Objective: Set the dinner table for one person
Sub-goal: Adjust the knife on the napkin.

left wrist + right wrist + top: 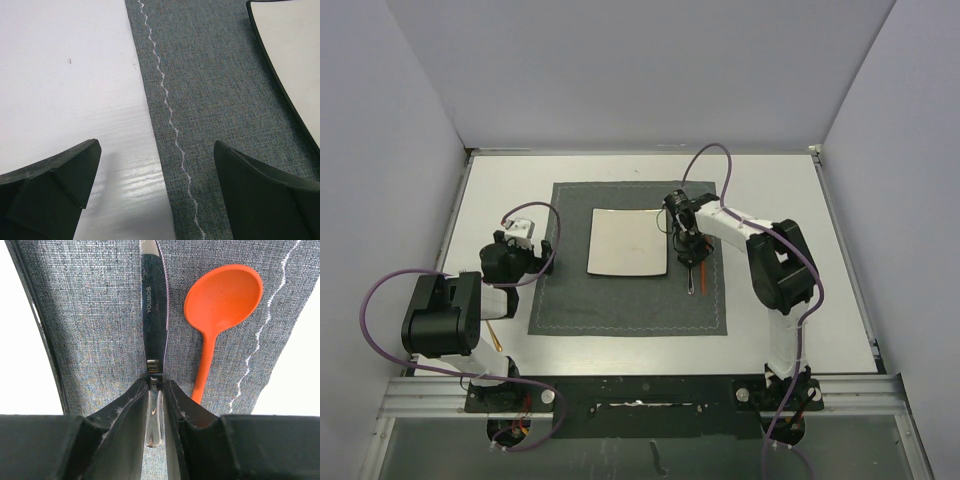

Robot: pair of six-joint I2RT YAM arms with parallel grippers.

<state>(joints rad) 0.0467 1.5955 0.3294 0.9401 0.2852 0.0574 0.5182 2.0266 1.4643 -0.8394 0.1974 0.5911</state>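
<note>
On the white dinner table (500, 190) lies a dark grey stitched placemat (620, 310) with a square white plate (628, 242) on it. Right of the plate lie a steel knife (154, 305) and an orange spoon (222, 300), side by side on the placemat (90, 315). My right gripper (156, 382) is shut on the knife's handle, low over the cloth; in the top view it (687, 250) stands at the plate's right edge. My left gripper (157, 155) hangs open and empty over the placemat's left border (215, 75); in the top view it (548, 258) is left of the plate.
A thin yellowish stick (493, 335) lies on the table beside the left arm's base. The plate's dark rim (295, 50) shows at the upper right of the left wrist view. Grey walls enclose the table on three sides.
</note>
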